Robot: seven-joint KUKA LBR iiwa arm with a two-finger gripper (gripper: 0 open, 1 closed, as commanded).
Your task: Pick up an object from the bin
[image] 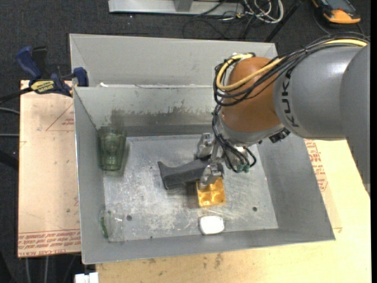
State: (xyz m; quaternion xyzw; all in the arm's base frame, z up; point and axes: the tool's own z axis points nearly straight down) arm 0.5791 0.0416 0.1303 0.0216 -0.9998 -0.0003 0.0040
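My gripper [210, 159] hangs low in the middle of the bin, under the arm's orange cover. It sits at the right end of a dark grey wedge-shaped object [178, 175] that lies flat on the bin floor. Just below the gripper, touching or nearly touching it, lies a small orange-yellow block [211, 194]. A white oval piece [211, 224] rests near the front wall, below the block. The gripper's body hides the spot where it meets the grey object.
A clear green glass [111, 149] stands against the left wall. A small green transparent thing [104, 224] lies in the front left corner. The arm reaches in from the right and covers the bin's right rear part.
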